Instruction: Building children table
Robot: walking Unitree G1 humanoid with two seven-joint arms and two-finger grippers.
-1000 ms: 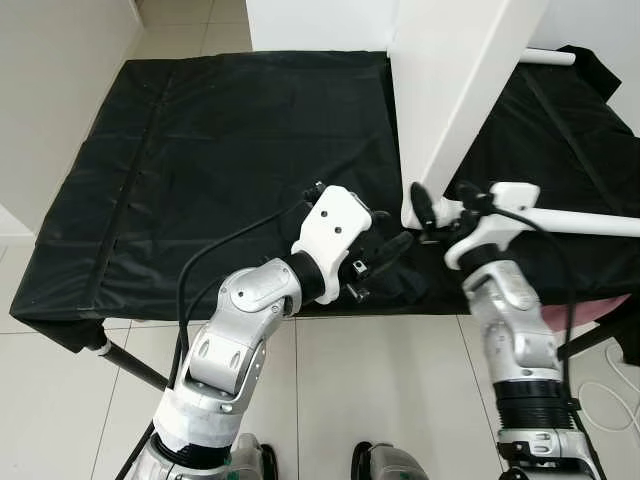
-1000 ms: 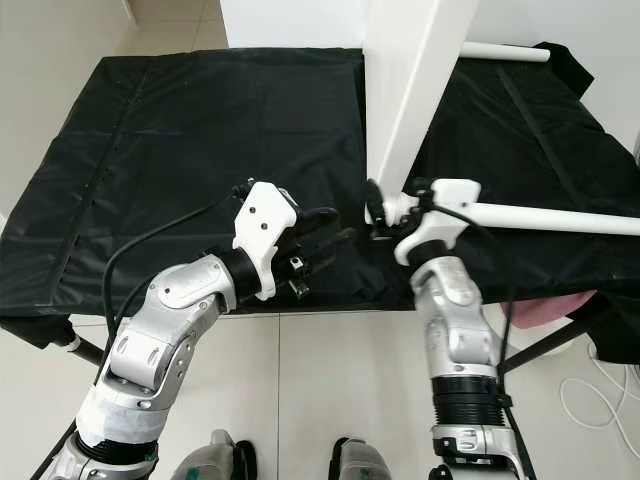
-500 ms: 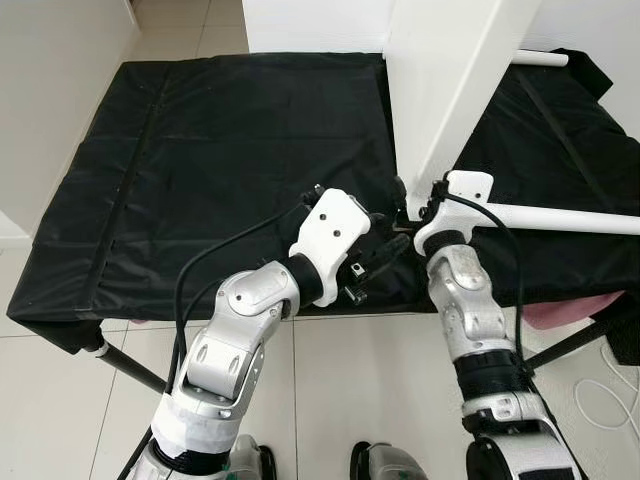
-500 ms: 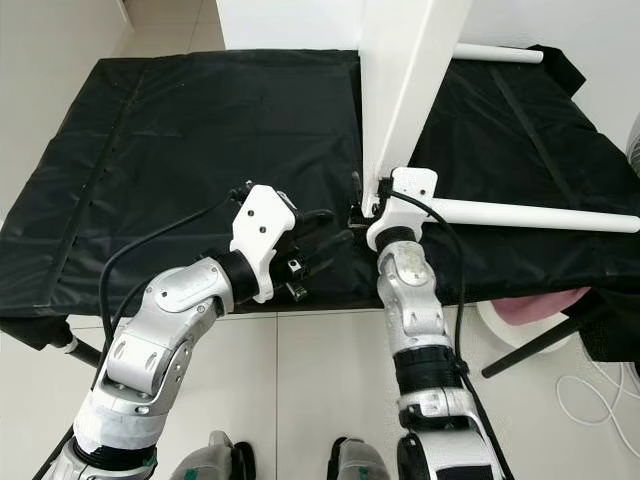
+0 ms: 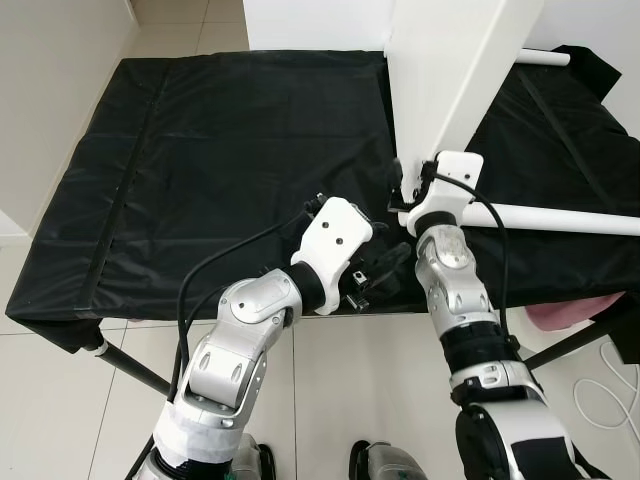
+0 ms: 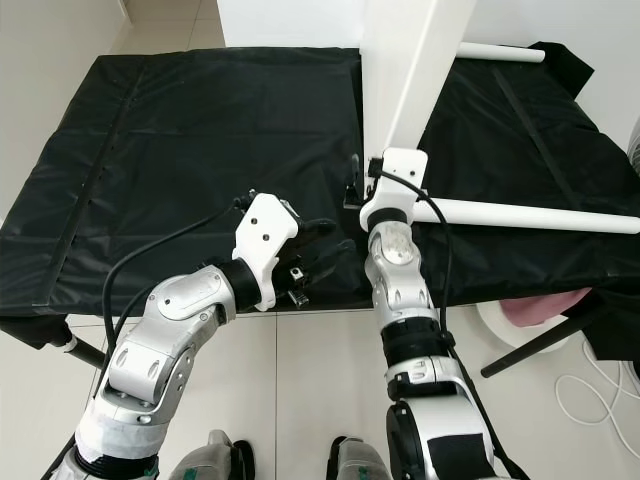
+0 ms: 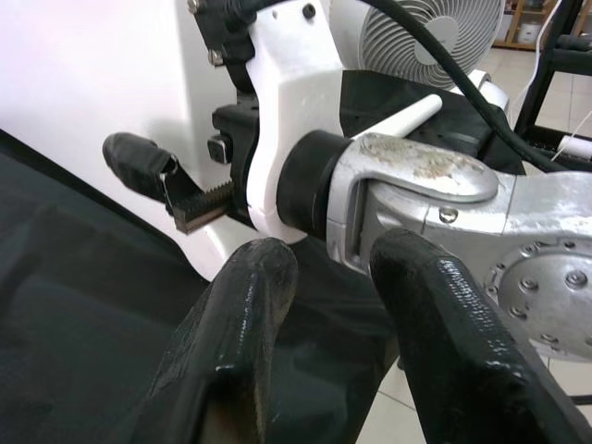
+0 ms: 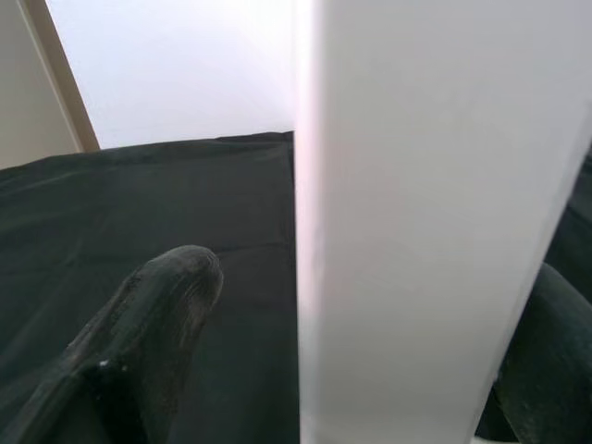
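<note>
A tall white panel (image 5: 450, 70) stands on edge on the black-covered table (image 5: 220, 150). A white round leg (image 5: 560, 218) lies on the cloth to its right, and a second leg (image 5: 545, 57) lies at the back. My right gripper (image 5: 403, 192) is at the panel's near lower corner. It is open, with one finger (image 8: 139, 351) on each side of the panel (image 8: 416, 231) and a gap showing on one side. My left gripper (image 5: 385, 270) hovers open at the table's front edge, just left of the right wrist. Nothing is between its fingers (image 7: 240, 314).
The black cloth hangs over the table's front edge (image 5: 200, 310). A wall (image 5: 50, 100) runs along the left. A pink object (image 5: 565, 312) sits low at the right, beyond the table. A fan (image 7: 435, 37) stands behind. Tiled floor (image 5: 340, 380) lies below.
My right arm has swung left and forward, bringing its gripper from beside the lying leg to the panel's lower corner. The left gripper has dropped slightly.
</note>
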